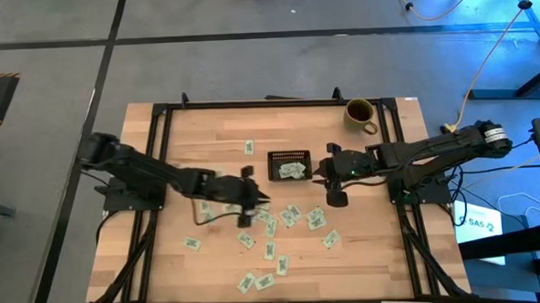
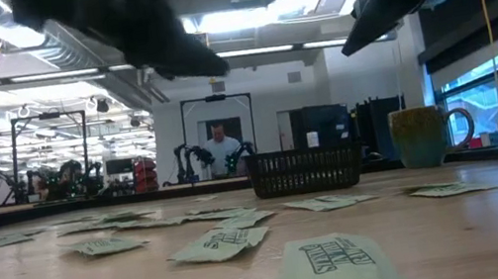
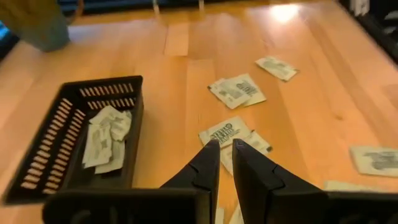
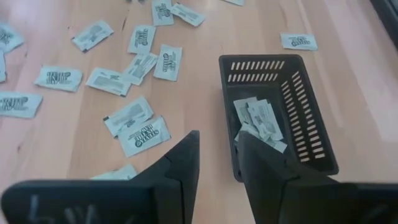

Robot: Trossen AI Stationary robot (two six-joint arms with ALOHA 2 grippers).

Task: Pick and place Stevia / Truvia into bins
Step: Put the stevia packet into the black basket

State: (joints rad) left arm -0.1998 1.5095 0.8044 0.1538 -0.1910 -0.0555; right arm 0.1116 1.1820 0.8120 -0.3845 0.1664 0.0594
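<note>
Lying with its long axis across the table: tray.

A small black slotted tray sits mid-table, holding a few crumpled pale green-and-white sweetener packets piled toward one end. Many more such packets lie flat and scattered on the wood in front of it; one lies alone beside it.

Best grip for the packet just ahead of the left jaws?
Come straight down on the packet and pinch across its short width at the middle. It lies flat on the table, so no side approach works. The left gripper hovers beside it, jaws nearly shut; open first.
</note>
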